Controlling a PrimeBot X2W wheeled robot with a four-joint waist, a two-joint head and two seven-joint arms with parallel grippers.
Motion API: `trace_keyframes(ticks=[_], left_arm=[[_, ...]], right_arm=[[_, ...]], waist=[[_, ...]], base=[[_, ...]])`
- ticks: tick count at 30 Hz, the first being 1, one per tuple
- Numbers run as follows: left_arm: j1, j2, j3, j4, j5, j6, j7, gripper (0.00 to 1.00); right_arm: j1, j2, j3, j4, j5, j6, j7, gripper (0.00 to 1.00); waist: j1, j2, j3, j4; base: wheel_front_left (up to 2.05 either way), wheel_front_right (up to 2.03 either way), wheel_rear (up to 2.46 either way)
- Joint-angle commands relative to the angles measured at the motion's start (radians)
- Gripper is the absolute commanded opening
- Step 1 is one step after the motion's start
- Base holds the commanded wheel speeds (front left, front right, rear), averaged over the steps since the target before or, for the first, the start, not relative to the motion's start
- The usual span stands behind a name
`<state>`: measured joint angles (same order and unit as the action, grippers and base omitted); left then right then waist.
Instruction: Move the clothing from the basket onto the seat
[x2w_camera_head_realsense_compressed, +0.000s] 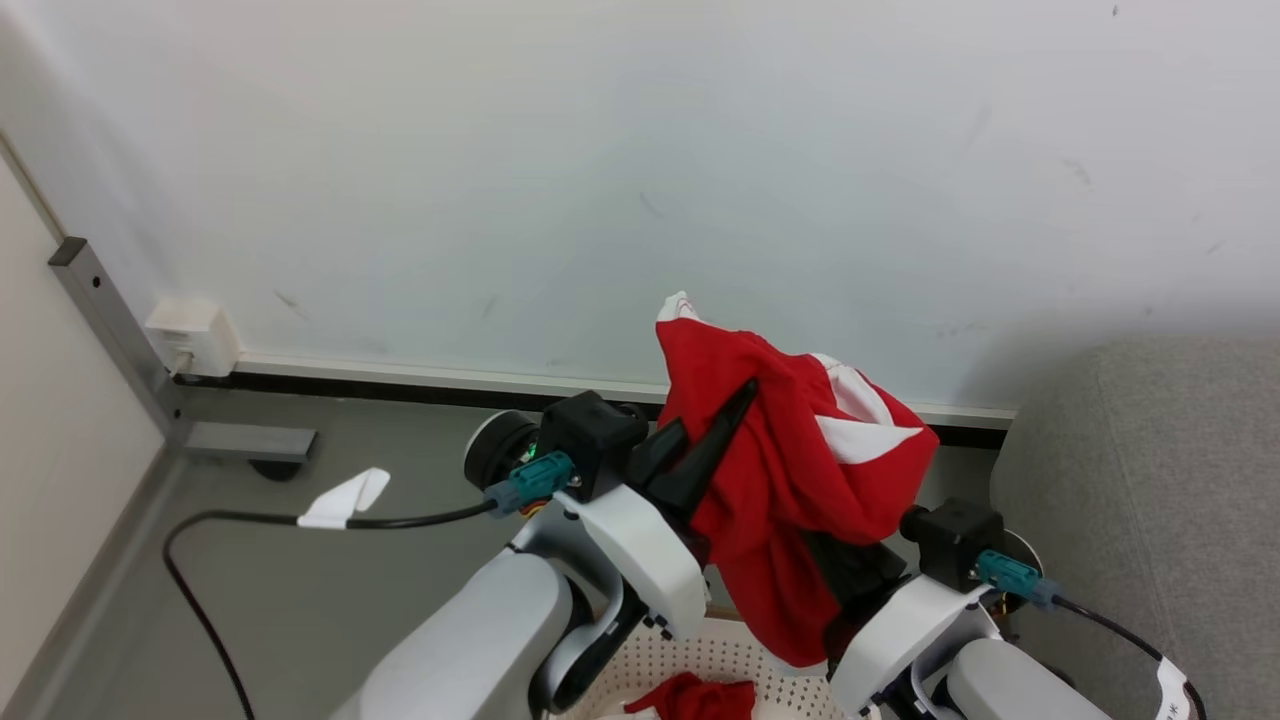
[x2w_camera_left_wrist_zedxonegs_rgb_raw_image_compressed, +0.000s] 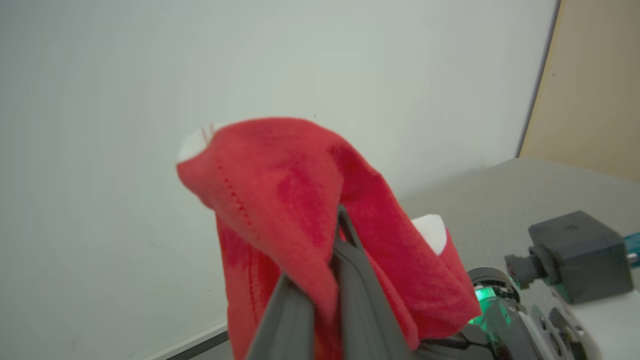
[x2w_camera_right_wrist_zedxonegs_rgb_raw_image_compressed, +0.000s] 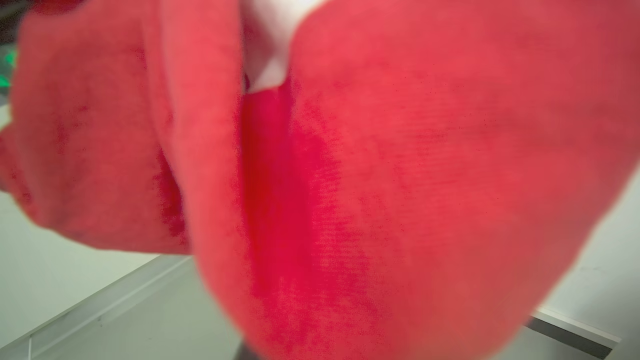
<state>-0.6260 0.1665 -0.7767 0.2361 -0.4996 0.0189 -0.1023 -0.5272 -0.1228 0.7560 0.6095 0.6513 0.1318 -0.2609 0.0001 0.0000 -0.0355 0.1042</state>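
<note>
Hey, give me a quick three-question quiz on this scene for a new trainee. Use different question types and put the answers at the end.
1. True or false: the left tool grips a raised red garment.
2. In the head view, the seat lies: A) at left, B) at right, C) at top centre.
3. What colour is the fabric lying in the basket?
Key: 1 true; 2 B; 3 red.
</note>
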Motion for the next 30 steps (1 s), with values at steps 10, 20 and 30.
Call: trace_keyframes(ticks=[10, 20, 30], left_arm=[[0.054, 0.017, 0.005, 0.007, -0.022, 0.016, -0.022, 0.06], [0.076, 0.027, 0.001, 0.003, -0.028, 0.026, -0.04, 1.0], [0.08, 0.043, -0.014, 0.018, -0.01, 0.026, -0.06, 1.0]], right_arm=[[0.105, -0.055, -0.193, -0.162, -0.069, -0.002, -0.002, 0.0], [0.132, -0.068, -0.322, -0.265, -0.096, -0.002, -0.003, 0.0], [0.165, -0.113, -0.433, -0.345, -0.142, -0.002, -0.003, 0.0]], waist=[[-0.0001, 0.0, 0.019, -0.06], [-0.0001, 0.0, 0.043, -0.144], [-0.0001, 0.0, 0.059, -0.279]], base=[[0.0, 0.0, 0.0], [0.0, 0.0, 0.0], [0.0, 0.0, 0.0]])
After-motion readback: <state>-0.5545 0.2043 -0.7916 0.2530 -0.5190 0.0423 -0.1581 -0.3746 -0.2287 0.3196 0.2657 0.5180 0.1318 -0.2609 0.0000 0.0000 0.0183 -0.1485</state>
